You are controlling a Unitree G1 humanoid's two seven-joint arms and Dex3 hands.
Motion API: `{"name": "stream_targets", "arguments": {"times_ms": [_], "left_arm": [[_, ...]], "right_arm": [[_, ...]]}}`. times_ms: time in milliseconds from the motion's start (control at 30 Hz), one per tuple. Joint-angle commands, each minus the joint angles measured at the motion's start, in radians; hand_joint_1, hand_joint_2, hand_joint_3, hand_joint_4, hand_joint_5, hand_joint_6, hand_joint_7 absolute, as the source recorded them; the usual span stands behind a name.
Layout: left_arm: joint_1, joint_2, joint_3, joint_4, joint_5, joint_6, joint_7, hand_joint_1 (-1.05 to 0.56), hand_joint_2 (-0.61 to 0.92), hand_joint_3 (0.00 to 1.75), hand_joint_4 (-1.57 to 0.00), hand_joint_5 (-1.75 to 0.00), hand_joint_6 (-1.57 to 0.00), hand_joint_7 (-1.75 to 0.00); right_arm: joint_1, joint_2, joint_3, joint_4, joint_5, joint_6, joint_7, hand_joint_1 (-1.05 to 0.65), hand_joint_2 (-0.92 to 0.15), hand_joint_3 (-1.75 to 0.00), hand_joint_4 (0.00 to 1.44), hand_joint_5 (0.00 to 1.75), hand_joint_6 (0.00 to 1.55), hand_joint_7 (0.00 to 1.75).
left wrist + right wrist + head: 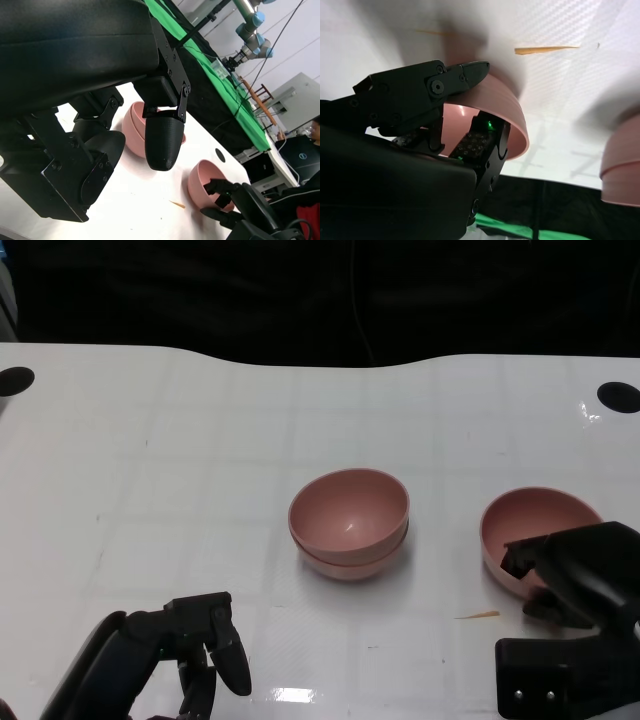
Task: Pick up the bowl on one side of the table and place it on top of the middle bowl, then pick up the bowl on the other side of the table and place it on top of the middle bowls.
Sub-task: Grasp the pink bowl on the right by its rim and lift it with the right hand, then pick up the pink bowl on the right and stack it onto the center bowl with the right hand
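A pink bowl (535, 525) sat at about four o'clock on the white worktop (180, 470), near the right edge. The right hand (580, 575) was at its near rim: in the right wrist view one black finger (462, 75) lay against the outside of the bowl's wall and another (485, 142) reached down inside it, so the rim was between them, the fingers still closing on it. The bowl (500, 107) looked tilted in that view, though whether it had left the worktop could not be told.

At the centre of the worktop stood the middle stack (349, 523), one pink bowl nested in another, their two rims showing as a double edge. It stood well apart from the right bowl, at about nine o'clock from it. A thin orange sliver (478, 616) lay on the worktop between the stack and the right hand, just beside the right bowl.

The left hand (205, 650) hovered at about seven o'clock, low over the worktop, fingers closed and holding nothing; the left wrist view showed its fingers (162, 140) with the stack beyond them.

Two round black holes marked the far corners (15, 380) (618, 396). A green cloth (220, 80) hung behind the worktop. No brand, label or writing could be read on the worktop.
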Motion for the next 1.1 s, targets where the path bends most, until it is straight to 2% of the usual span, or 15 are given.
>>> {"name": "stream_targets", "arguments": {"times_ms": [33, 267, 467, 500, 533, 567, 600, 633, 667, 733, 867, 933, 1100], "left_arm": [[0.000, 0.003, 0.006, 0.005, -0.011, 0.004, -0.014, 0.17, 0.18, 1.70, -0.96, -1.69, -0.85, -1.55], [-0.001, 0.001, 0.007, 0.007, -0.015, 0.000, -0.020, 0.19, 0.18, 1.69, -0.98, -1.68, -0.86, -1.52], [-0.002, -0.003, 0.008, 0.007, -0.012, 0.001, -0.020, 0.21, 0.18, 1.68, -0.98, -1.67, -0.86, -1.51], [-0.004, -0.003, 0.008, 0.011, -0.013, 0.000, -0.020, 0.21, 0.18, 1.68, -0.98, -1.67, -0.86, -1.51], [-0.006, -0.004, 0.008, 0.013, -0.013, -0.001, -0.021, 0.20, 0.18, 1.68, -0.98, -1.67, -0.87, -1.51], [-0.007, -0.004, 0.009, 0.017, -0.014, -0.006, -0.020, 0.20, 0.18, 1.68, -0.98, -1.67, -0.87, -1.51], [-0.008, -0.004, 0.009, 0.018, -0.013, -0.008, -0.019, 0.21, 0.18, 1.68, -0.98, -1.67, -0.87, -1.51], [-0.008, -0.004, 0.010, 0.018, -0.012, -0.009, -0.018, 0.21, 0.18, 1.68, -0.98, -1.67, -0.87, -1.51], [-0.008, -0.004, 0.010, 0.018, -0.010, -0.008, -0.018, 0.21, 0.18, 1.68, -0.98, -1.67, -0.87, -1.51], [-0.007, -0.003, 0.010, 0.016, -0.013, -0.003, -0.021, 0.20, 0.18, 1.69, -0.98, -1.67, -0.87, -1.51], [-0.006, -0.003, 0.010, 0.014, -0.014, -0.002, -0.022, 0.20, 0.18, 1.69, -0.97, -1.68, -0.86, -1.51], [-0.005, -0.003, 0.009, 0.013, -0.010, -0.003, -0.020, 0.21, 0.18, 1.68, -0.97, -1.68, -0.86, -1.51], [-0.007, -0.003, 0.008, 0.016, -0.005, -0.004, -0.019, 0.22, 0.19, 1.67, -0.97, -1.68, -0.86, -1.51]], "right_arm": [[-0.017, -0.026, 0.002, 0.028, 0.025, -0.025, -0.039, -0.17, -0.92, -0.09, 0.83, 1.74, 0.67, 1.56], [-0.032, -0.031, 0.008, 0.060, 0.035, -0.063, -0.093, -0.17, -0.90, -0.11, 0.84, 1.75, 0.66, 1.64], [-0.038, -0.033, 0.009, 0.074, 0.051, -0.072, -0.101, -0.19, -0.91, -0.11, 0.85, 1.75, 0.65, 1.63], [-0.035, -0.028, -0.008, 0.043, 0.066, -0.090, -0.135, -0.19, -0.91, -0.11, 0.85, 1.75, 0.65, 1.62], [-0.032, -0.025, -0.021, 0.020, 0.077, -0.103, -0.161, -0.16, -0.88, -0.13, 0.89, 1.75, 0.74, 1.48], [-0.033, -0.021, -0.032, -0.003, 0.086, -0.116, -0.188, -0.16, -0.87, -0.15, 0.90, 1.75, 0.77, 1.41], [-0.034, -0.015, -0.041, -0.020, 0.098, -0.125, -0.206, -0.15, -0.81, -0.24, 0.92, 1.75, 0.83, 1.29], [-0.035, -0.013, -0.043, -0.027, 0.105, -0.128, -0.213, -0.14, -0.62, -0.58, 0.94, 1.75, 0.83, 1.31], [-0.039, -0.009, -0.045, -0.034, 0.110, -0.133, -0.228, -0.13, -0.53, -0.75, 0.94, 1.75, 0.83, 1.33], [-0.045, -0.005, -0.046, -0.041, 0.115, -0.141, -0.247, -0.12, -0.40, -1.02, 0.95, 1.75, 0.77, 1.52], [-0.056, 0.003, -0.046, -0.050, 0.120, -0.153, -0.272, -0.12, -0.35, -1.11, 0.95, 1.75, 0.75, 1.57], [-0.068, 0.015, -0.050, -0.063, 0.126, -0.168, -0.294, -0.12, -0.28, -1.29, 1.00, 1.75, 0.80, 1.60], [-0.081, 0.028, -0.052, -0.084, 0.146, -0.182, -0.292, -0.12, -0.24, -1.40, 1.01, 1.75, 0.80, 1.67]]}}
